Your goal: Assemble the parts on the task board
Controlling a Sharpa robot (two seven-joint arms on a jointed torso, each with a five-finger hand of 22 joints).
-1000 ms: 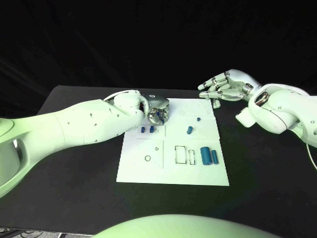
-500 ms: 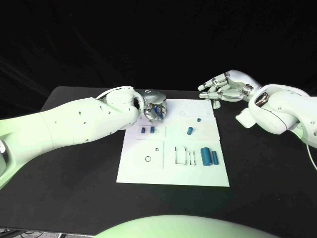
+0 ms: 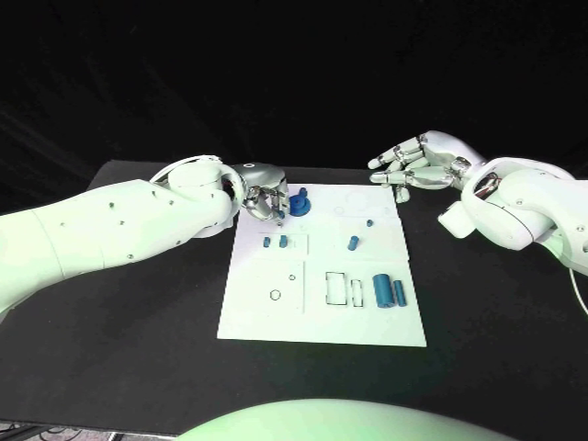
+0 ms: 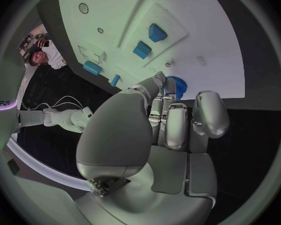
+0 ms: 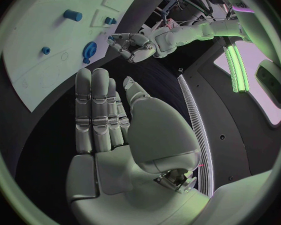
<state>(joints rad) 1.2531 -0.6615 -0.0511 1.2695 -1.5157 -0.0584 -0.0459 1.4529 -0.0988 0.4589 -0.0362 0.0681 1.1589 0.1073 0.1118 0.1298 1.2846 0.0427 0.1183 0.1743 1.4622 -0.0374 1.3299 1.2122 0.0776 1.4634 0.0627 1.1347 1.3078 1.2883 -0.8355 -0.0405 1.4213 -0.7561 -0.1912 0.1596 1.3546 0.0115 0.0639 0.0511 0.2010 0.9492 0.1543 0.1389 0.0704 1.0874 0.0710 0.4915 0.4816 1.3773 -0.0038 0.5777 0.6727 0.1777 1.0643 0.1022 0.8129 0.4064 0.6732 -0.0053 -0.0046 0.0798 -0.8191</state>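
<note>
Since a second ago the left hand (image 3: pixel 265 198) has shifted a little to the left and slightly up at the far-left corner of the task board (image 3: pixel 323 322), and a round blue part (image 3: pixel 300 201) that its fingers covered before now shows at the fingertips. In the left wrist view that ribbed blue disc (image 4: pixel 175 86) sits right at the tips of the curled fingers (image 4: pixel 176 126), touching or nearly touching them; whether the hand actually pinches it or the disc merely rests on the board against the fingertips cannot be told.

The right hand (image 3: pixel 422 162) has kept its place beyond the board's far-right corner, raised over the black table (image 3: pixel 135 303), holding nothing, with its fingers straight and side by side and the thumb apart, as the right wrist view (image 5: pixel 109 112) shows.

Just on the robot's side of the left hand, two small blue pegs (image 3: pixel 275 241) lie side by side on the board. Farther toward the right hand lie a tiny blue piece (image 3: pixel 369 221) and a short blue cylinder (image 3: pixel 353 243). Well nearer the robot, two larger blue cylinders (image 3: pixel 389 289) lie together beside outlined rectangles (image 3: pixel 336 287).
</note>
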